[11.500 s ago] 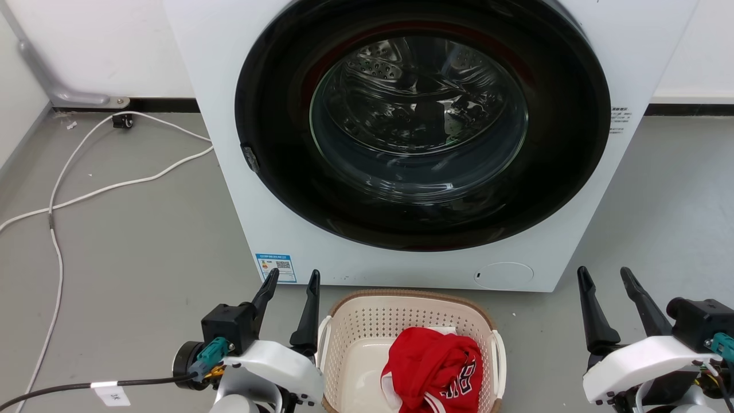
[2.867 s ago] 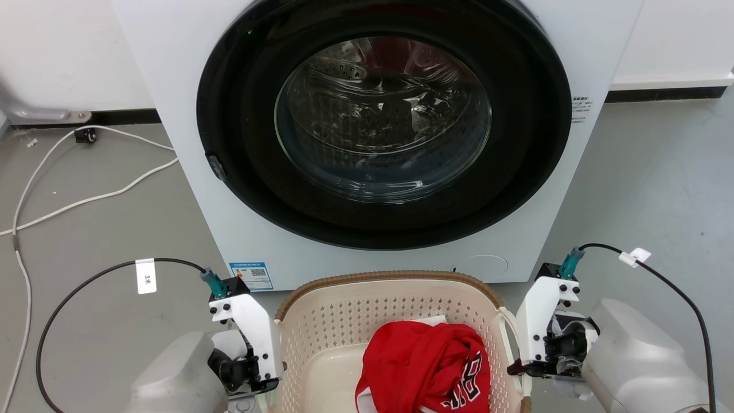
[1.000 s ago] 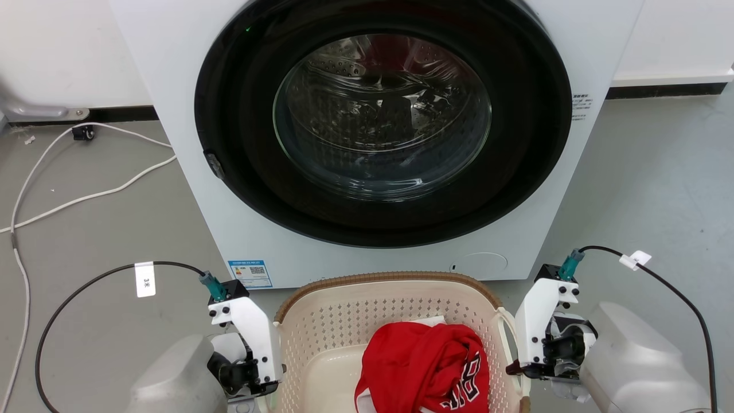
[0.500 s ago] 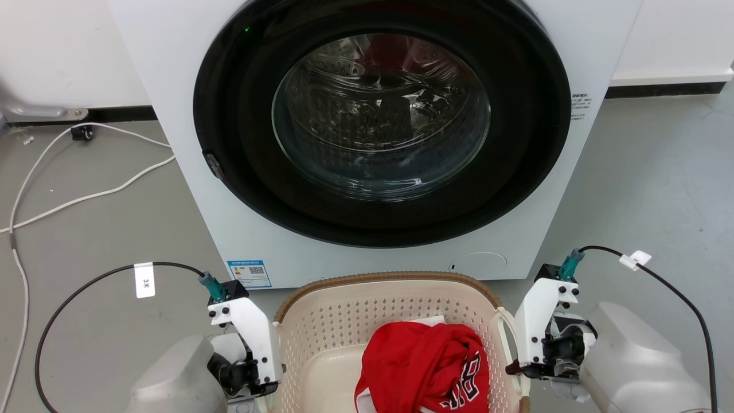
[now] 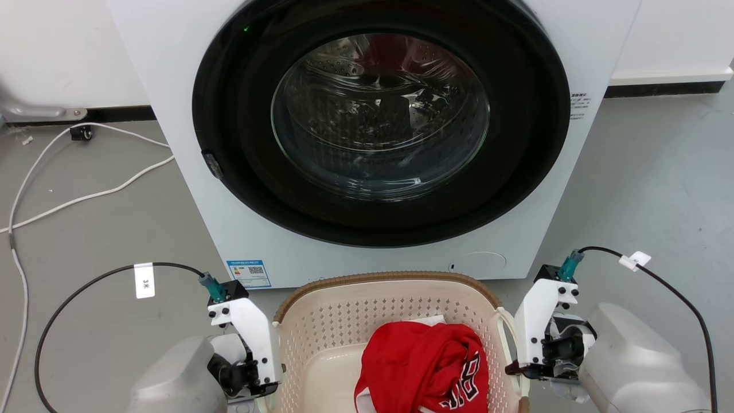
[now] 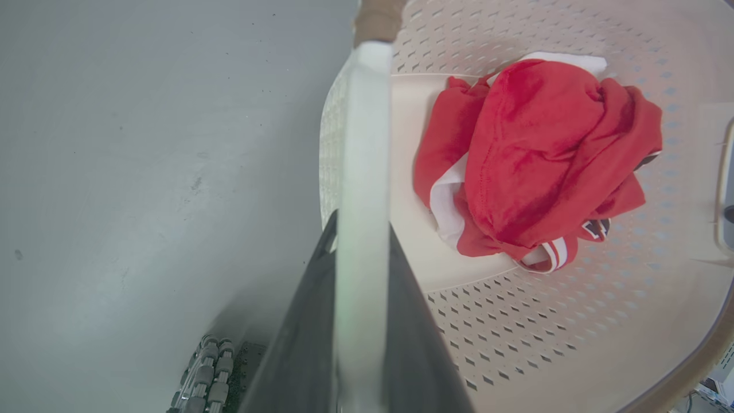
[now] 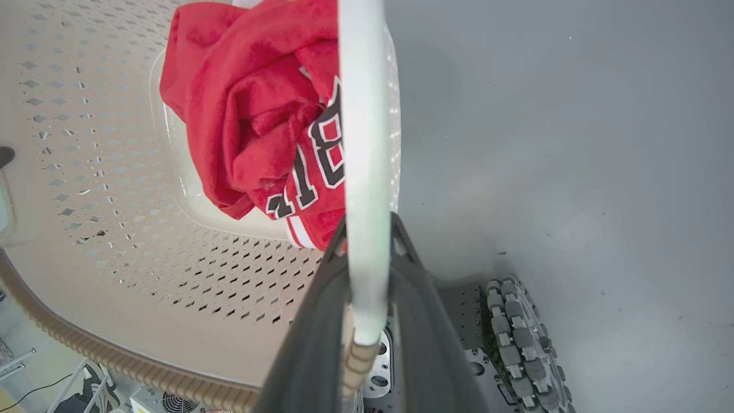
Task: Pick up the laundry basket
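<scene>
Position: the laundry basket (image 5: 390, 278) sits low, directly in front of the washing machine (image 5: 596, 34) and between the two arms. I cannot tell whether its base is clear of the floor (image 5: 114, 229).

Left gripper (image 6: 362, 223): pointed downward, its two dark fingers closed to a narrow gap with the white left handle (image 6: 364, 143) clamped between them. Right gripper (image 7: 369, 221): same arrangement, nipped onto the white right handle (image 7: 361, 115). Neither has hold of anything else.

Load: one crumpled red garment (image 5: 424, 367) lies on the basket floor, offset towards the right handle.

Handling assessment: perforated thin plastic with a single soft garment inside — judged light, well within a two-arm lift. The shell looks stiff enough to keep its shape, though the thin handles may flex under a pinch. The handle bars are smooth and rounded, so slipping or pivoting between the fingers is the main risk. The handles are the correct hold; the woven-look rim and pierced walls offer nothing better. A level, matched rise on both sides is advised — uneven lift would tilt the basket and shift the garment.
</scene>
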Available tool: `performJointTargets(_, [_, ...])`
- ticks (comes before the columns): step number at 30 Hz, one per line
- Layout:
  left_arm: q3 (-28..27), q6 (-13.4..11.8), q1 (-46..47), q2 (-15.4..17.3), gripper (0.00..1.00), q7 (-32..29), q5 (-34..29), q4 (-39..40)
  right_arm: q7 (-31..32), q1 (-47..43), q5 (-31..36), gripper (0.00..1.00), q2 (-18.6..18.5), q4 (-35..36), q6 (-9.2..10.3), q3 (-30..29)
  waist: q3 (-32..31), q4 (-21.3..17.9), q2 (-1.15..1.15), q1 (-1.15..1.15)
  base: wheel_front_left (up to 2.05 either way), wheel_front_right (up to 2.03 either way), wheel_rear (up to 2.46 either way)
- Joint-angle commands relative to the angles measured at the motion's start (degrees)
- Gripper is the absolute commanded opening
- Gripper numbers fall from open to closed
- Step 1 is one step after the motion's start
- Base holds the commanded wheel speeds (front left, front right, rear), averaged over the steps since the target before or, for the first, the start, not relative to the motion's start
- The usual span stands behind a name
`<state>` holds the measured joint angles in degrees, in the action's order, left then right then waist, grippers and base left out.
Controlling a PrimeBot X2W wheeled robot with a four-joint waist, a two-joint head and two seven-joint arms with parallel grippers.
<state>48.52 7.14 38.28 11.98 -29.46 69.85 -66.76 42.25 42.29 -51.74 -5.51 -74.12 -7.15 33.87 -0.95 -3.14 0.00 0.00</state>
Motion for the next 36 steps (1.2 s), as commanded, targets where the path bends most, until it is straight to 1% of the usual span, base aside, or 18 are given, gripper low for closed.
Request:
performJointTargets(1, [0.1,0.6,-0.5,-0.9,0.00,0.4,0.6,0.6,-0.3,-0.5,-0.1,0.00,1.4,0.5,-0.63,-0.3,0.0,0.0,0.00,0.00,0.00,0.00,0.00])
performJointTargets(36, [1.5,0.6,-0.9,-1.0,0.00,1.2,2.0,0.7,-1.1,-1.0,0.6,0.00,1.3,0.5,-0.64,-0.9,-0.2,0.2,0.00,0.00,0.00,0.00,0.00])
